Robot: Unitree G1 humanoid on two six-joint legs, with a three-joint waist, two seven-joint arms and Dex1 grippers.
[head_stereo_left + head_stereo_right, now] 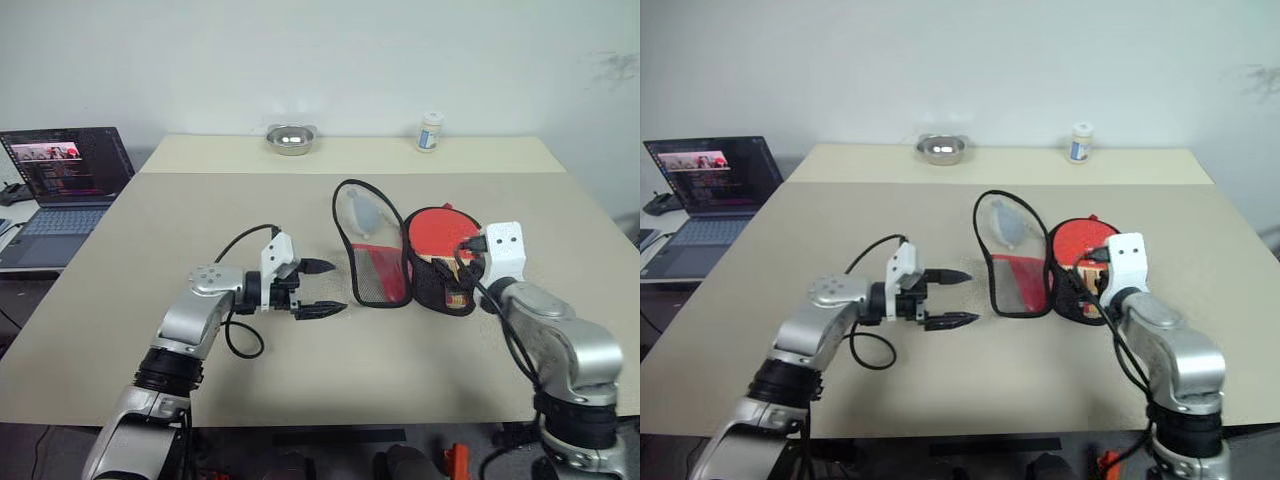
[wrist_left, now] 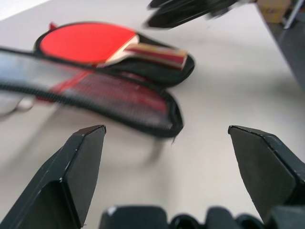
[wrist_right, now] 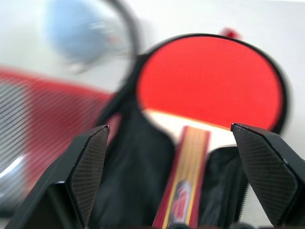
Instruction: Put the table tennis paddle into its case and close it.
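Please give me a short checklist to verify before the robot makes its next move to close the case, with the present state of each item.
1. Table tennis paddle lies inside the black half of the case: ok.
2. Paddle handle sits within the case outline: ok, as far as the right wrist view shows.
3. Right pincer is open and holds nothing: ok.
4. Left pincer is open, beside the red mesh flap, not touching it: ok.
5. Flap folded over the paddle: not ok, it lies open on the table.
6. Zipper pull position: cannot tell.
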